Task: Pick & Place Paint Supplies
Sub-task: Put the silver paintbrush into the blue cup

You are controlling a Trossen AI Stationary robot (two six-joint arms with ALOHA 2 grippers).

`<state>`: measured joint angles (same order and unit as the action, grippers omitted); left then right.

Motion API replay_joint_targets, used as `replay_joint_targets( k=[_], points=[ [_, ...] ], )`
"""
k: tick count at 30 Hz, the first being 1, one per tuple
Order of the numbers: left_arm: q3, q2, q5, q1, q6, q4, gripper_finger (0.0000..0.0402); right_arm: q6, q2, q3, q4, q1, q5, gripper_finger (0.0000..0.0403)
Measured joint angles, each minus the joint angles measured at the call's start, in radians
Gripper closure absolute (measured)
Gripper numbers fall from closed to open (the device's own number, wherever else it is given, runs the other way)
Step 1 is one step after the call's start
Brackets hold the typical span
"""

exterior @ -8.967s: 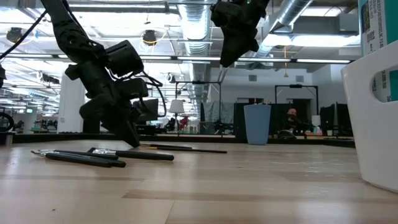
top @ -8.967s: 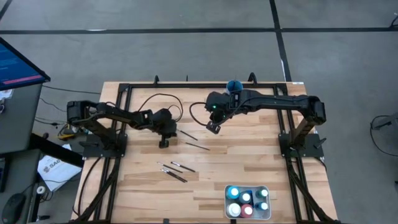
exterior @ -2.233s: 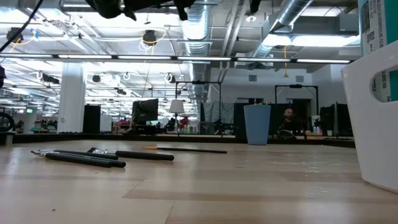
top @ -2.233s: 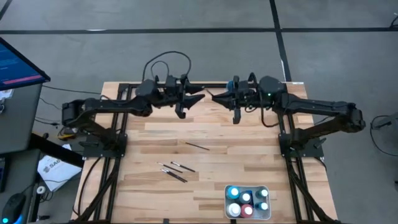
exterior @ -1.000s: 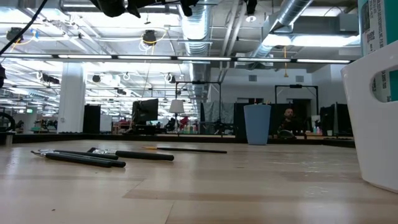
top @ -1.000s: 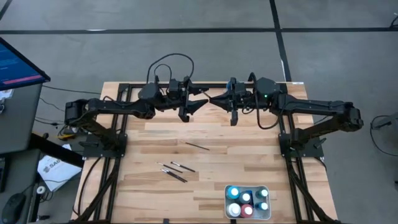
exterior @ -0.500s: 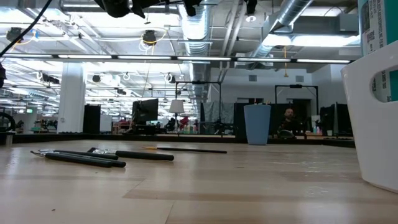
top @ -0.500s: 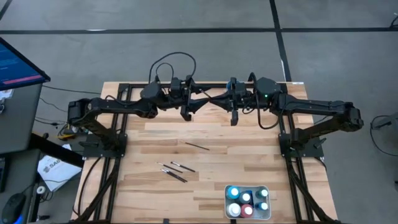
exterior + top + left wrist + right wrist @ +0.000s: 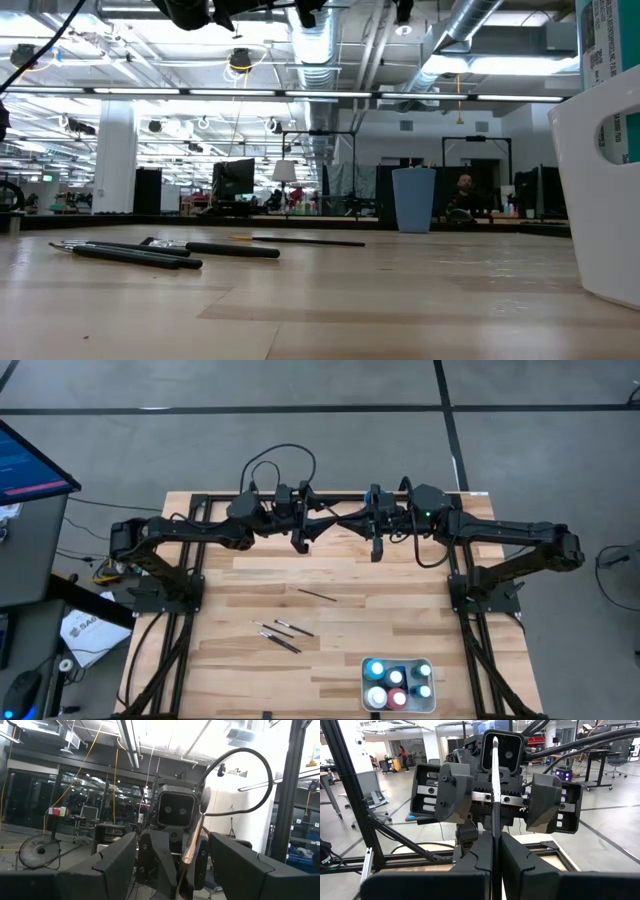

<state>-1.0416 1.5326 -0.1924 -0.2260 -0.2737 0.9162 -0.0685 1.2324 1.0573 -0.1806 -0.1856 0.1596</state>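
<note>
Both grippers meet nose to nose above the far edge of the table: the left gripper (image 9: 318,522) has its fingers (image 9: 113,865) spread wide, and between them stands the right gripper (image 9: 352,520), whose fingers (image 9: 481,854) are pressed together on a paintbrush (image 9: 495,785). That brush stands upright out of the right gripper's closed tips, pale tip upward, its shaft crossing the face of the left gripper right behind it — in the left wrist view the same brush (image 9: 192,842) shows slanted in front of the right gripper, inside the gap of the open left fingers but, as far as can be seen, not touching them.

Just beyond the right gripper, behind its wrist, stands the blue cup (image 9: 414,199); what it holds cannot be made out. Well away from both grippers, at the near edge on the right arm's side, the white tray (image 9: 366,664) carries the paint bottles (image 9: 396,682), packed close together with blue, red and pale caps up.

Between grippers and tray, on the bare wood, lie one lone brush (image 9: 316,594) and, nearer the tray, a small cluster of brushes (image 9: 280,634).
</note>
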Motion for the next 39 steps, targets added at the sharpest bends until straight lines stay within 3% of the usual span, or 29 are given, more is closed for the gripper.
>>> replay_joint_targets(
  k=[6, 12, 14, 22, 33, 39],
  points=[
    [0.000, 0.000, 0.001, 0.000, 0.000, -0.002, 0.0215, 0.000, 0.000, 0.000, 0.000, 0.000, 0.000, 0.0396],
    [0.000, 0.000, 0.000, -0.004, 0.003, 0.002, 0.0358, 0.000, 0.000, 0.000, 0.000, -0.001, -0.004, 0.0396],
    [0.000, 0.000, -0.002, -0.004, 0.007, 0.003, 0.0386, -0.003, 0.000, 0.000, 0.000, -0.003, -0.006, 0.0392],
    [0.000, -0.001, 0.001, -0.005, -0.024, -0.025, 0.0398, -0.061, -0.002, 0.001, 0.032, -0.042, -0.003, 0.0336],
    [0.000, -0.006, 0.002, -0.033, -0.023, -0.188, 0.0400, -0.038, -0.043, 0.055, 0.337, -0.067, -0.016, 0.0195],
    [0.000, -0.006, -0.009, -0.040, -0.003, -0.329, 0.0400, -0.041, -0.042, 0.060, 0.379, -0.089, -0.083, 0.0176]
  ],
)
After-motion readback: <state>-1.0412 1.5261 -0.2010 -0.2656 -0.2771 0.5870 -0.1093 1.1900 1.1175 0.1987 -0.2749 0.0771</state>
